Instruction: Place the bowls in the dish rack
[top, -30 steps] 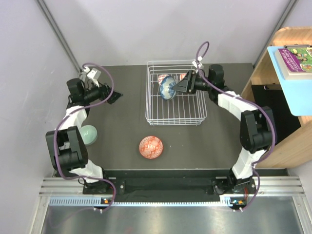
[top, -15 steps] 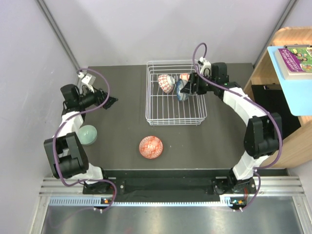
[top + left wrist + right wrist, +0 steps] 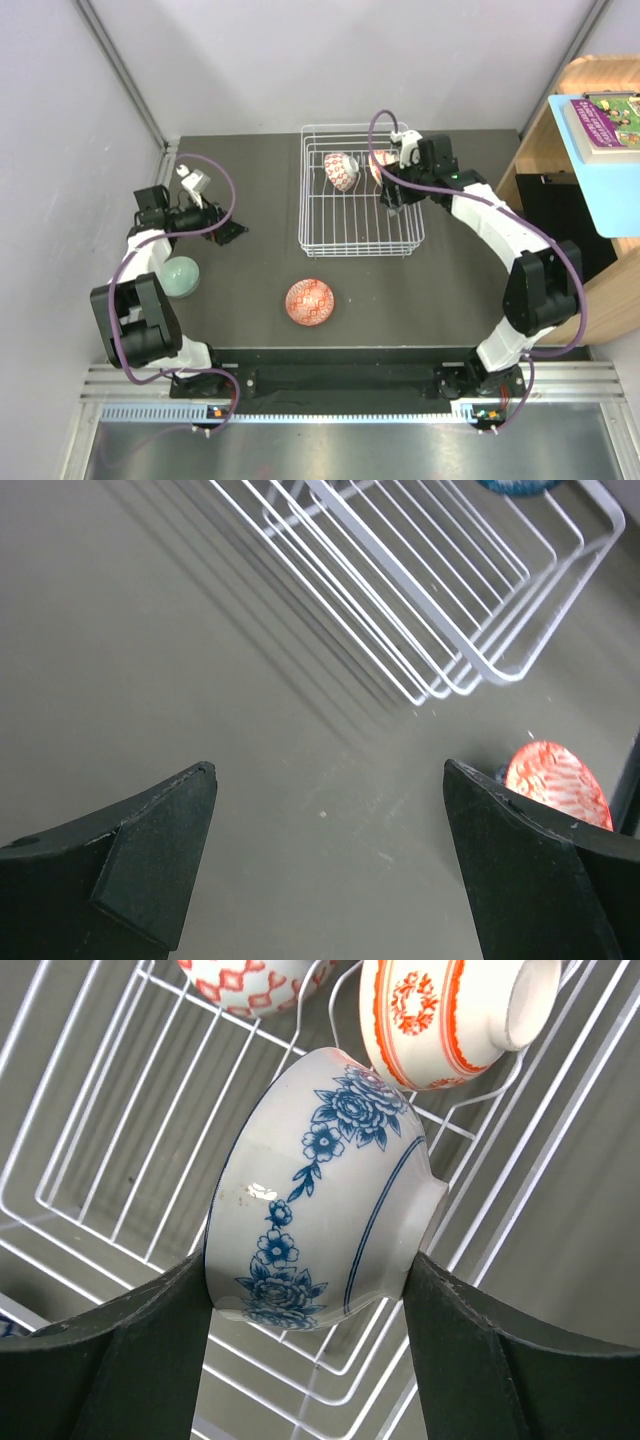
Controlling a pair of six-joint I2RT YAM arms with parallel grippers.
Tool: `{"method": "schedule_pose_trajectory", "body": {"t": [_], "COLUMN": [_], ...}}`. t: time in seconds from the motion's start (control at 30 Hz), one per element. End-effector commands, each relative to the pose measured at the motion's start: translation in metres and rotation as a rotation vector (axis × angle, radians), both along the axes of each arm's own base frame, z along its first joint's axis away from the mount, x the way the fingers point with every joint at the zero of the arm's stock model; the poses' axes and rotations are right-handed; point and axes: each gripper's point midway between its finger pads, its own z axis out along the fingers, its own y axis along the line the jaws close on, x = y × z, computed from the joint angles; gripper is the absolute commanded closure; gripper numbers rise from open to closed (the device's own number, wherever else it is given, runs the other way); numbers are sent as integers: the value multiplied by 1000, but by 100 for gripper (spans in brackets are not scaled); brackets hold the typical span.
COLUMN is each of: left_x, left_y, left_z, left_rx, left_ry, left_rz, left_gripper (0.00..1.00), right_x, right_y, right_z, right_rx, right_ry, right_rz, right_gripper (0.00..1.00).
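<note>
While the right claw (image 3: 308, 1270) hangs over the dish rack (image 3: 350, 225), it holds a blue-and-white bowl (image 3: 320, 1190) by its sides. One finger presses on each side, so the claw is about two-thirds open, just as wide as the bowl. The bowl is tipped on its side, with its foot ring toward the right. It sits just beside an orange-ringed bowl (image 3: 440, 1020) that is already in the rack. It is too hard to tell if the blue-and-white bowl rests on the wires yet or only hangs above them. A red-patterned bowl (image 3: 250, 980) is also in the rack, near the back, next to the orange-ringed one. So two bowls look put away, and a third is nearly there. Two more bowls are out on the dark table (image 3: 250, 180). One is an orange-red bowl (image 3: 311, 302), in front of the rack and well apart from it. The other is a pale green bowl (image 3: 181, 277), far to the left, close beside the left arm. The left claw (image 3: 328, 770) is wide open and holds nothing. It points at the bare table between the rack and the orange-red bowl. Counting them all, there are five bowls: two in the rack, one in the right claw and two on the table. There is one rack, and there are two claws. The job looks about half done.
</note>
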Motion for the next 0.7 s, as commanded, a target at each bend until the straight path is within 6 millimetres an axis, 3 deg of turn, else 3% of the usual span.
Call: {"method": "schedule_pose_trajectory", "body": {"t": [0.0, 0.17, 0.67], "left_x": [-26, -37, -67], "left_y": [-16, -25, -30], "left_z": [-2, -7, -26], "left_rx": [52, 74, 107], "left_ry": [-34, -31, 2], "left_rz": [-121, -167, -267], "left_gripper": [1, 1, 1], "right_x": [10, 19, 22], "right_y": [2, -4, 10], "right_z": [33, 24, -8], "right_rx": [-119, -222, -561], "right_ry": [-170, -193, -223], "right_rz": [2, -57, -71], "right_gripper": [100, 100, 100]}}
